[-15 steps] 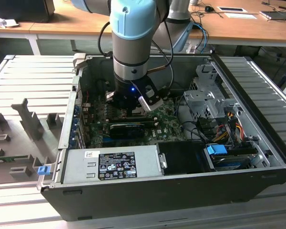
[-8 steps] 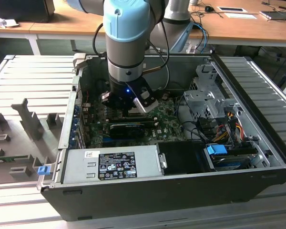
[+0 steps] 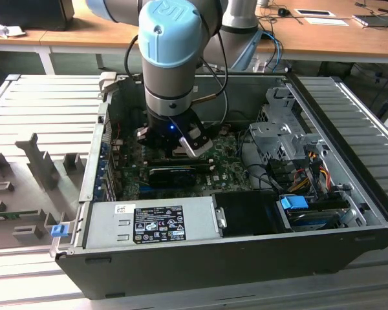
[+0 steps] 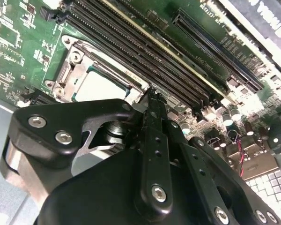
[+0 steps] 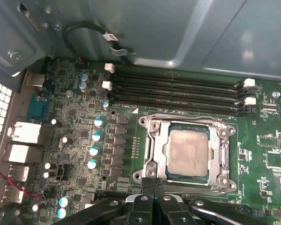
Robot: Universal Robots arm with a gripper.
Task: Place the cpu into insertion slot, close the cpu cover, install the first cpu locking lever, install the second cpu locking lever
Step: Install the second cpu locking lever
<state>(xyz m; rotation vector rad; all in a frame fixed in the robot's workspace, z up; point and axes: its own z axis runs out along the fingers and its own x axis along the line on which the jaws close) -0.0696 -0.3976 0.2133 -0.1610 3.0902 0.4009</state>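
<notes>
Hand (image 5: 152,183) pressed closed and empty beside one cpu (image 5: 188,153) seated under one cpu cover (image 5: 154,140).

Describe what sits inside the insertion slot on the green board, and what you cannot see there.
The cpu lies flat inside the insertion slot, framed by the cpu cover. The slot's contacts beneath it are covered.

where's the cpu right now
In both wrist views, the cpu sits in the insertion slot beside the long memory slots, just beyond the gripper.
</notes>
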